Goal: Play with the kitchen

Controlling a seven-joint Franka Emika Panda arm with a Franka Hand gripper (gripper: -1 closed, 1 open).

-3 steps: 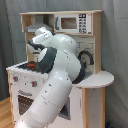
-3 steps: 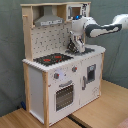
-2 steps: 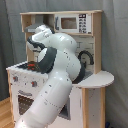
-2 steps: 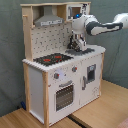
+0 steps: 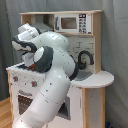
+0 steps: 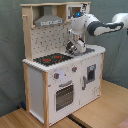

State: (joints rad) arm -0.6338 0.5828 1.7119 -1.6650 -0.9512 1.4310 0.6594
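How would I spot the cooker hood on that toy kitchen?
Find the kitchen, tall, pale wood and white. In the second exterior view, look up at its top left, above the black-red stovetop. The hood is the grey sloped piece, unlike the wooden frame around it.

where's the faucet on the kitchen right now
In the first exterior view the black faucet arches over the counter on the kitchen's right half, below the microwave and right of the arm.

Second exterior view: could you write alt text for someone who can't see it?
A white robot arm reaches from the right over a toy kitchen, its end effector beside the red-and-black stovetop. A grey hood hangs above.
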